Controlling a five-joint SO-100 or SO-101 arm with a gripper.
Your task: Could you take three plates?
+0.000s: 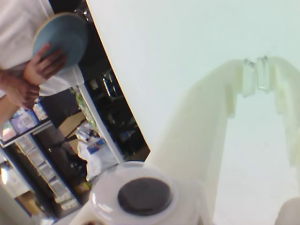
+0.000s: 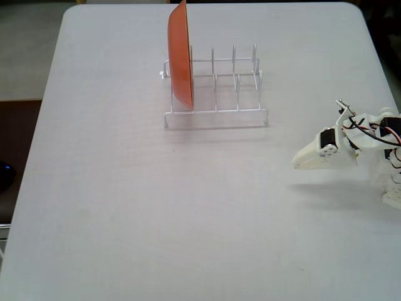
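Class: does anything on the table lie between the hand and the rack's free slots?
Nothing visible: in the fixed view the table is bare between the hand and the rack. The orange plate fills only its left end slot.

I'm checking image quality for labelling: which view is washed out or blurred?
Wrist view: overexposed and soft, the white gripper nearly melting into the pale table; the light blue plate is blurry. Fixed view: even light, the orange-red plate and white wire rack fairly sharp.

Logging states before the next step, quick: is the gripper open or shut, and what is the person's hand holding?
Gripper: shut, empty.
Person's hand: holding a light blue plate.
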